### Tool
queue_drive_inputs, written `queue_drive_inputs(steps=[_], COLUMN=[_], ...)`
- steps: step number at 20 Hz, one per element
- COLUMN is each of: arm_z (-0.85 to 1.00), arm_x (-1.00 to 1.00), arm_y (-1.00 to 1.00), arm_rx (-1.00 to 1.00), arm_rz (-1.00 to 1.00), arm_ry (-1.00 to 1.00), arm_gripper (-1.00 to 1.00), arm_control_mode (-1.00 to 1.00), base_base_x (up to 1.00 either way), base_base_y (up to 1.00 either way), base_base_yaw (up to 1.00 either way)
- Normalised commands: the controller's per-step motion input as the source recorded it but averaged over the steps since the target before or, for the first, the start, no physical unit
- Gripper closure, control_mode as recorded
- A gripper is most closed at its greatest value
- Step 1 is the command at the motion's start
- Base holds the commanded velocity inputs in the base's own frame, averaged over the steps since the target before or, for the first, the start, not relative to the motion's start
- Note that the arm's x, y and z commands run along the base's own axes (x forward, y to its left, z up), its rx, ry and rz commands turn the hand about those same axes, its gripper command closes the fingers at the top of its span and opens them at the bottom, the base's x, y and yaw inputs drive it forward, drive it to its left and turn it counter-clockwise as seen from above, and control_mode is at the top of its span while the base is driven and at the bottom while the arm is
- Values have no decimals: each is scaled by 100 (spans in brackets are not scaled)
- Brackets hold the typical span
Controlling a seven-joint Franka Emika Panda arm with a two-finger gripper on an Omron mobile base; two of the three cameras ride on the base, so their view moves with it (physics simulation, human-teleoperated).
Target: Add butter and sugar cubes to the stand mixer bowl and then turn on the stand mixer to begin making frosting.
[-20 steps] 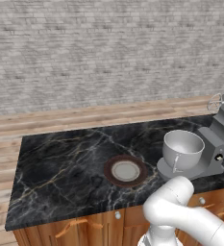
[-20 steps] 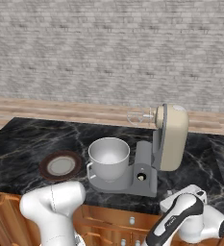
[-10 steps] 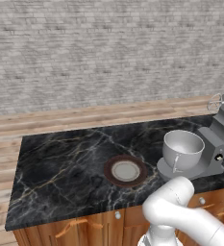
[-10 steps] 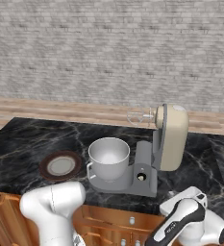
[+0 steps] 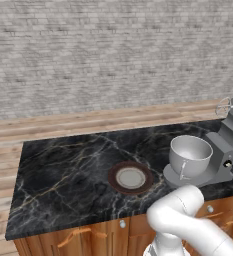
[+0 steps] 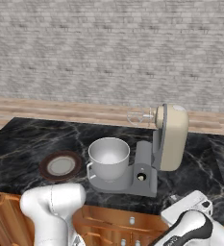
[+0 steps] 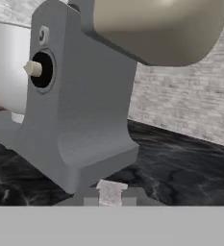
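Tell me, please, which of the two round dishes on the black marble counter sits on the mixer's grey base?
The deep grey-white handled bowl sits on the grey stand mixer base; the flat brown-rimmed plate lies directly on the counter, beside it.

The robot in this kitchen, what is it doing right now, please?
The arm works low at the front of the black marble counter, with the hand camera close to the stand mixer, facing the small knob on its grey column. The stand mixer bowl sits on the mixer base and looks empty; the whisk is raised. A brown-rimmed plate lies beside it, also bare. The gripper holds nothing that I can see.
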Motion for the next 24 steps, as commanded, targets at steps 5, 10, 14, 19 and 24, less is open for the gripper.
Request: queue_drive_inputs(steps=[5, 10, 14, 19, 24], arm_z=[51, 59, 67, 71, 75], arm_x=[-63, -50, -28, -26, -18], arm_y=[22, 58, 81, 85, 84], arm_rx=[-1, -3, -6, -9, -11], arm_rz=[-2, 0, 0, 0, 0], arm_ry=[-5, -1, 0, 0, 0], arm_gripper=[100, 100, 100, 100, 100], arm_control_mode=[-100, -100, -100, -100, -100], base_base_x=[0, 0, 0, 0, 0], base_base_y=[0, 0, 0, 0, 0], base_base_yaw=[0, 0, 0, 0, 0])
